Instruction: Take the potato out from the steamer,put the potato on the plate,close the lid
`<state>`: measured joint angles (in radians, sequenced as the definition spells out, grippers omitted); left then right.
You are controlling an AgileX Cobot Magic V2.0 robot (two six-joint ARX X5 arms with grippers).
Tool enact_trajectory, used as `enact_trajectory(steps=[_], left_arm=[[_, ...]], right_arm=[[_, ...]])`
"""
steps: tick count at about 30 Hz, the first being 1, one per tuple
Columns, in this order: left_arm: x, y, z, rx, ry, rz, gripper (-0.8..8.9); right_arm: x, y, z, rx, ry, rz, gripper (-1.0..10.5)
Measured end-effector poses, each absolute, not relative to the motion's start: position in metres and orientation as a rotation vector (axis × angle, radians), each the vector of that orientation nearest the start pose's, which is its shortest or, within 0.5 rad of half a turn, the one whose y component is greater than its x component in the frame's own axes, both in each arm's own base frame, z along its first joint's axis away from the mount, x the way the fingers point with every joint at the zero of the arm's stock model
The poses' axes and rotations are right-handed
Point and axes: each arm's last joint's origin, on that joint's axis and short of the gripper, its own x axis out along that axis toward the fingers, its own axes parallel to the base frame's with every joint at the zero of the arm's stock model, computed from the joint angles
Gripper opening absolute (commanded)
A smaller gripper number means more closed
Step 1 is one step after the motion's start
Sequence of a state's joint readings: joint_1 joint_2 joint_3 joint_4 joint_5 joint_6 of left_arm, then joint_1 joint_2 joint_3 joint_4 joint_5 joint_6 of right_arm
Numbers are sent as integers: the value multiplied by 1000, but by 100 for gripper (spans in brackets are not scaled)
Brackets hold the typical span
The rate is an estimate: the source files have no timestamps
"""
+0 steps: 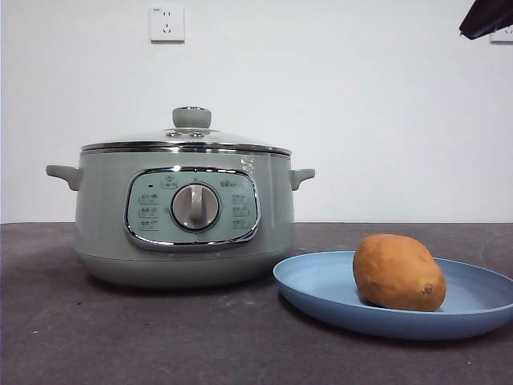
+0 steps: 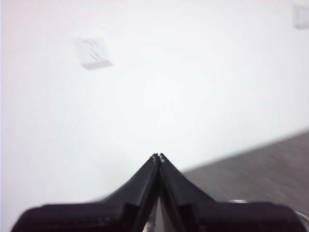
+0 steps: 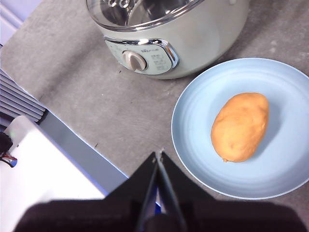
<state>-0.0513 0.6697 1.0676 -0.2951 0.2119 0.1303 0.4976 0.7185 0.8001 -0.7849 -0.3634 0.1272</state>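
Note:
The orange-brown potato (image 1: 398,273) lies on the light-blue plate (image 1: 321,285) at the right; both also show in the right wrist view, the potato (image 3: 240,126) on the plate (image 3: 203,101). The sage-green steamer (image 1: 104,216) stands at the left with the glass lid (image 1: 191,132) resting on it, also seen in the right wrist view (image 3: 203,43). My right gripper (image 3: 159,155) is shut and empty, raised above the table near the plate's edge. My left gripper (image 2: 158,156) is shut and empty, raised and facing the wall. A black arm tip (image 1: 485,18) shows at the top right.
The dark grey table (image 1: 160,337) runs under everything. A white wall with a socket (image 1: 167,24) stands behind. In the right wrist view a white and blue structure (image 3: 43,169) lies beside the table's edge.

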Motion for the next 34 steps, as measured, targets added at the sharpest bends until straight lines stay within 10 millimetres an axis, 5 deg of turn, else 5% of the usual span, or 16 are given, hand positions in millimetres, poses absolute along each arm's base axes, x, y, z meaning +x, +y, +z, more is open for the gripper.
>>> enact_trajectory(steps=[7, 11, 19, 26, 34], left_arm=[[100, -3, 352, 154, -204, -166, -4], [97, -2, 296, 147, -143, -166, -4], [97, -2, 220, 122, -37, -173, -4], [97, -2, 178, 89, 13, -176, -4], [96, -3, 162, 44, 55, -176, -4]], right_arm=[[112, 72, 296, 66, 774, 777, 0], [112, 72, 296, 66, 774, 777, 0], [112, 72, 296, 66, 774, 777, 0], [112, 72, 296, 66, 774, 777, 0], [112, 72, 296, 66, 774, 777, 0]])
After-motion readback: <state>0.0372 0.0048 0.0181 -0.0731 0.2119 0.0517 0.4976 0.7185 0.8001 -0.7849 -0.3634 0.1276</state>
